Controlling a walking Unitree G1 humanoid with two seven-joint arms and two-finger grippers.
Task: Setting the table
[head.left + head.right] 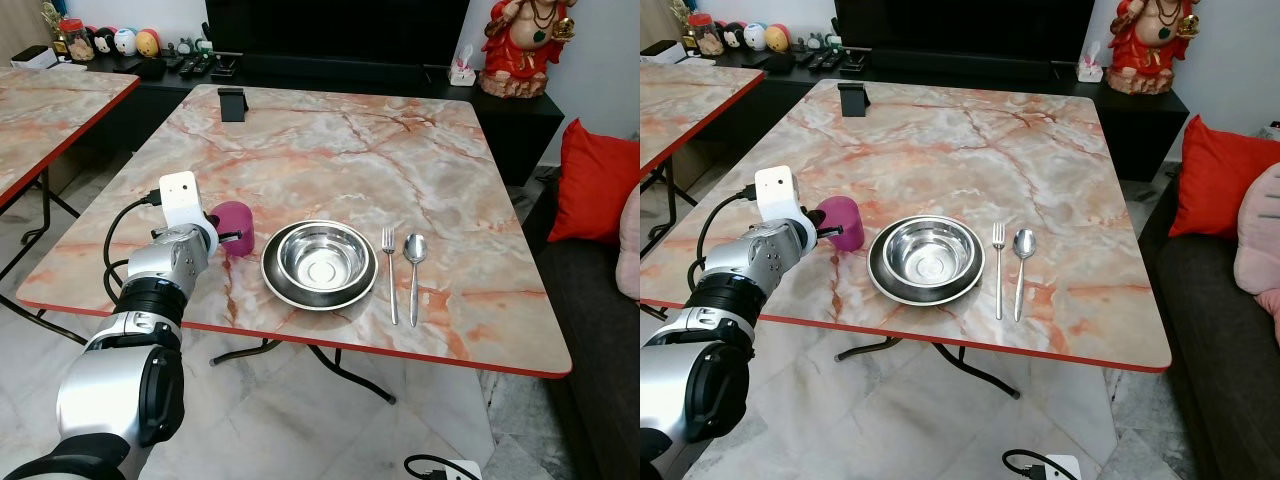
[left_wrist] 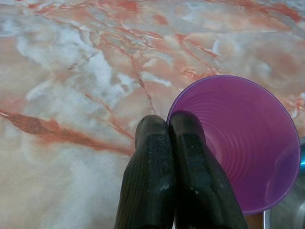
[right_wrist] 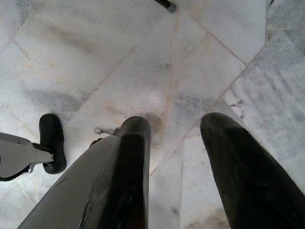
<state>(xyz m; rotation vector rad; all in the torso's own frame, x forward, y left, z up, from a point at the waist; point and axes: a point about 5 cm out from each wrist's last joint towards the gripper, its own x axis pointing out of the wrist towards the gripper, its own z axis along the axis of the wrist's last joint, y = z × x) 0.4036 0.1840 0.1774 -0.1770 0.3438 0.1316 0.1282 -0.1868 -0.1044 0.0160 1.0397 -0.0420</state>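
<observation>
A purple cup (image 1: pixel 235 225) stands upright on the marble table (image 1: pixel 350 150), left of a steel bowl (image 1: pixel 320 262) that rests in a dark plate (image 1: pixel 272 287). A fork (image 1: pixel 390 275) and a spoon (image 1: pixel 414 262) lie side by side to the right of the plate. My left gripper (image 2: pixel 167 125) is at the cup's (image 2: pixel 243 143) near rim, its fingers pressed together on the rim, one inside and one outside. My right gripper (image 3: pixel 176 126) hangs open over the tiled floor.
A black stand (image 1: pixel 232 103) sits at the table's far edge. A second marble table (image 1: pixel 50 110) is on the left. A sofa with a red cushion (image 1: pixel 595 180) runs along the right. A cable and a white box (image 1: pixel 440 467) on my right arm are above the floor.
</observation>
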